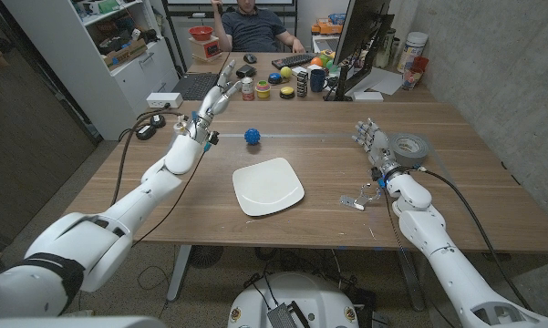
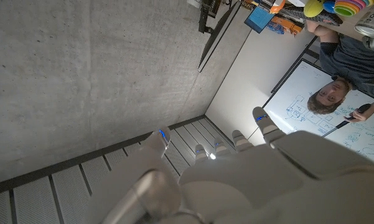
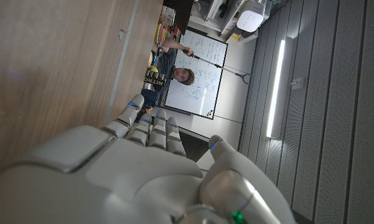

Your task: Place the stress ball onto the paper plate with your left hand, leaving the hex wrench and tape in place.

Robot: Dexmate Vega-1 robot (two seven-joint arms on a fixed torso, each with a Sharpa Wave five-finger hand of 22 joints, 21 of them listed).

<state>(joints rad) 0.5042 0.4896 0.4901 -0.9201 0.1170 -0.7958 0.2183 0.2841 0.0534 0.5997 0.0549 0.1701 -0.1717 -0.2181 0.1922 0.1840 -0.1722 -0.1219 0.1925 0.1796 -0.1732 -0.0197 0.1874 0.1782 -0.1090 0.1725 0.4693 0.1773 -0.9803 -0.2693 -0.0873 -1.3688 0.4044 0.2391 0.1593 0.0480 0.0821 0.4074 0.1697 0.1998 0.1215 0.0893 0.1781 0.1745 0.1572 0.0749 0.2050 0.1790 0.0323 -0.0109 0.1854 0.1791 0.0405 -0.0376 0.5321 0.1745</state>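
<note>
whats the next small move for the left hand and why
Probably lower the left hand rightward toward the stress ball. The hand is raised, fingers spread and holding nothing, while the ball sits on the table beyond the paper plate.

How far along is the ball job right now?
Barely started. The ball sits on the table, apart from the plate, which holds nothing. The left hand is raised, open and empty. The wrench and tape lie by the right hand. Grasping and placing remain.
</note>
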